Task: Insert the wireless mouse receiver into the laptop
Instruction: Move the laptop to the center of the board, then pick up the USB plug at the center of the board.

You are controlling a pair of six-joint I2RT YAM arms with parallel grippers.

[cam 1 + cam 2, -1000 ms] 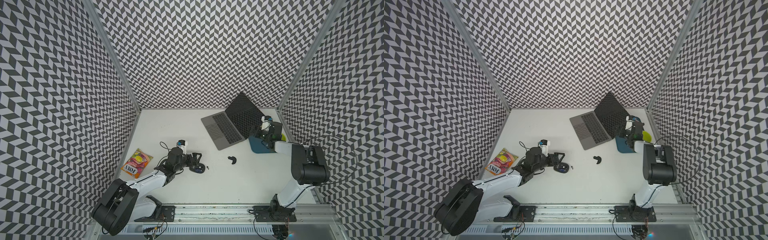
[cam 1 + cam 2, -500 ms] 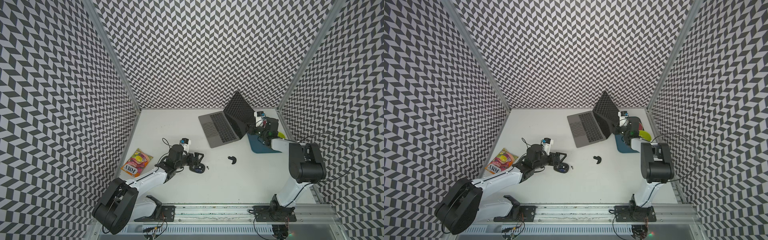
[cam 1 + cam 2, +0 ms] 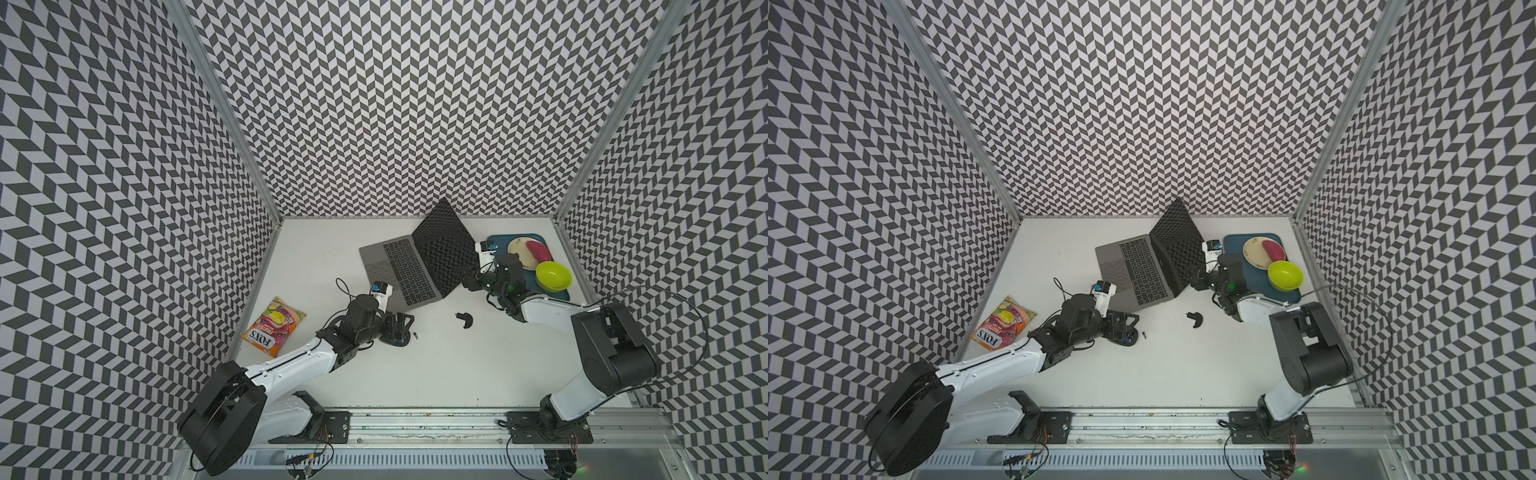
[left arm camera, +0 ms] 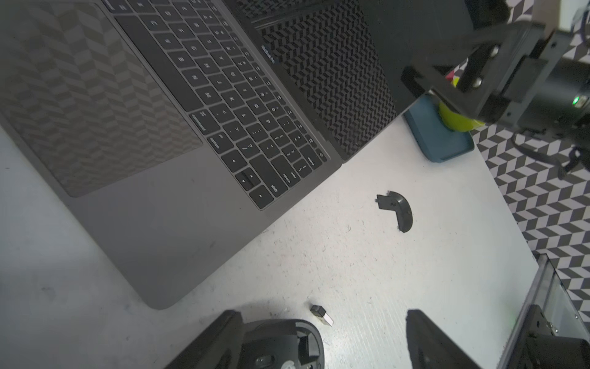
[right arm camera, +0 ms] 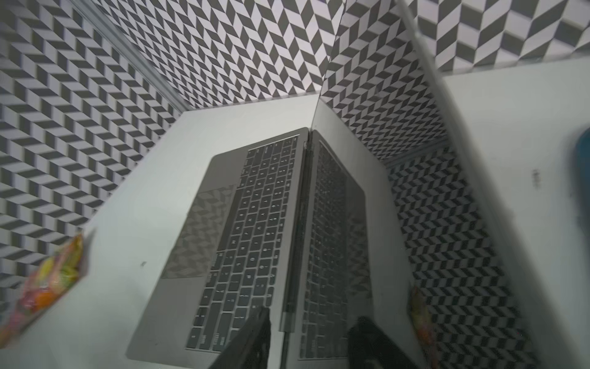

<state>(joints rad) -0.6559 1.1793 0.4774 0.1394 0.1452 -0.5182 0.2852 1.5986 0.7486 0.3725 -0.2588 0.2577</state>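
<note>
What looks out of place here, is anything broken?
The black mouse shows an open compartment. A curved cover piece lies by itself on the table, off the laptop's near corner, and the tiny receiver lies loose beside the mouse. It looks taken apart, not visibly broken.

tiny dark receiver (image 4: 321, 314) lying loose, metal plug bare, not inserted; grey laptop (image 3: 380, 266) open, near it.

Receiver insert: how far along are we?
Done: cover piece off the mouse, receiver out, lying loose on the table. In hand: nothing; left gripper open over the receiver, right gripper opening, at the side edge of the laptop's screen. Left: grasp the receiver, plug it in.
</note>
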